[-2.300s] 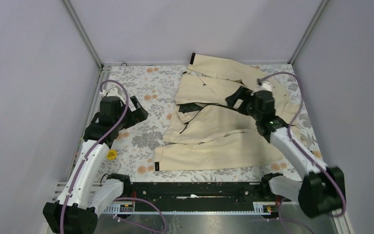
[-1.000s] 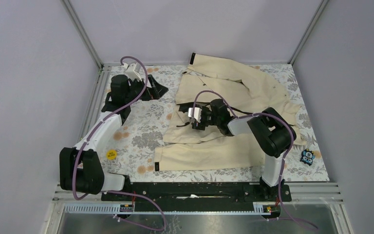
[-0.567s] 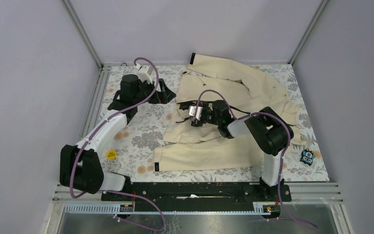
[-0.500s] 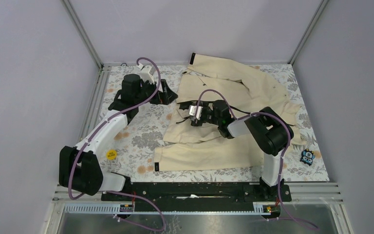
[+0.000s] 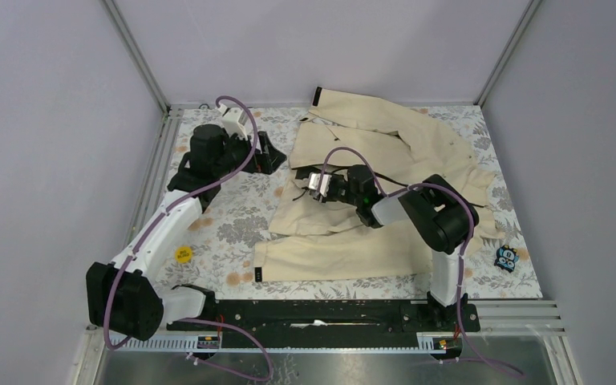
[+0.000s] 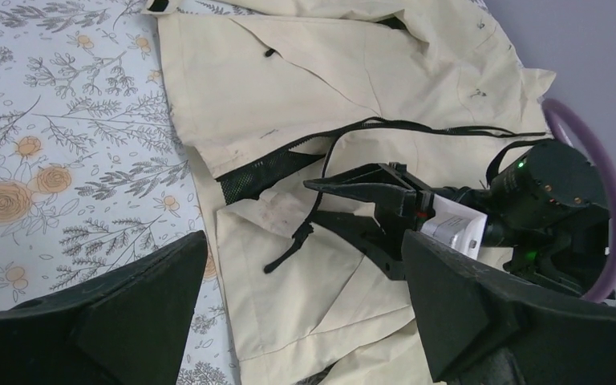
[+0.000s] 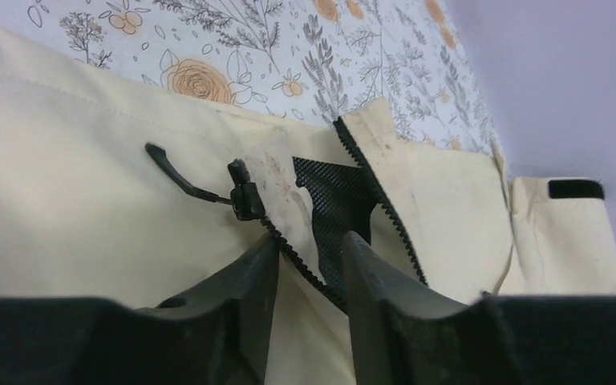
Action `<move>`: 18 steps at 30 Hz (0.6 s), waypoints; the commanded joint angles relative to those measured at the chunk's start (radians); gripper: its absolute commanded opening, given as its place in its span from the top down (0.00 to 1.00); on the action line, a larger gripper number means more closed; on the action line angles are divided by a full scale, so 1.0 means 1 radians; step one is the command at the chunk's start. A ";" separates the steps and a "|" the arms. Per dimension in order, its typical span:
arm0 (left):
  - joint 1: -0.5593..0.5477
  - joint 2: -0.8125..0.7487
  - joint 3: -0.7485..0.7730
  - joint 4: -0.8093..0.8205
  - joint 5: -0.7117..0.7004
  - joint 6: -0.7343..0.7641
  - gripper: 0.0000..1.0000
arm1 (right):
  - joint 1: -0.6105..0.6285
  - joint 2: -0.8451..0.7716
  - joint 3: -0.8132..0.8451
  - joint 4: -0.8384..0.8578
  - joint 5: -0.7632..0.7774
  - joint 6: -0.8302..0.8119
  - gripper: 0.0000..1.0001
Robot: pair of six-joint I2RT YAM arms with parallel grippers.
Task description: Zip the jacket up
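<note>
The cream jacket (image 5: pixel 369 228) lies spread on the floral cloth, its front open and dark mesh lining showing. My right gripper (image 5: pixel 311 183) rests low on the front opening. In the right wrist view its jaws (image 7: pixel 309 255) stand narrow but apart, with the zipper teeth (image 7: pixel 301 258) and lining edge running between them. The slider with its pull tab (image 7: pixel 245 199) lies just beyond the fingertips. My left gripper (image 5: pixel 266 154) hovers wide open over the cloth left of the hem, holding nothing. Its camera sees the jacket (image 6: pixel 289 88) and the right gripper (image 6: pixel 314 200).
A yellow disc (image 5: pixel 183 254) lies on the floral cloth (image 5: pixel 233 228) by the left arm. A small blue and black object (image 5: pixel 507 257) sits near the right edge. Grey walls close in the back and sides. A black rail (image 5: pixel 313 313) runs along the near edge.
The right gripper crossed from the jacket's right side to the front opening and its jaws narrowed around the zipper edge. The left arm swung from the left toward the hem, then eased back slightly.
</note>
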 commanded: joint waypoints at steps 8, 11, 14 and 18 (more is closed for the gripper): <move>0.003 0.005 -0.105 0.112 0.113 0.098 0.01 | 0.006 -0.039 0.253 -0.346 -0.229 0.122 1.00; 0.003 0.008 -0.198 0.265 0.136 0.079 0.01 | 0.006 0.011 0.396 -0.566 -0.308 0.187 1.00; 0.005 0.047 -0.230 0.350 0.208 0.054 0.01 | 0.003 0.079 0.513 -0.737 -0.338 0.220 1.00; 0.008 0.136 -0.192 0.381 0.229 -0.028 0.09 | -0.030 0.140 0.637 -0.939 -0.405 0.262 1.00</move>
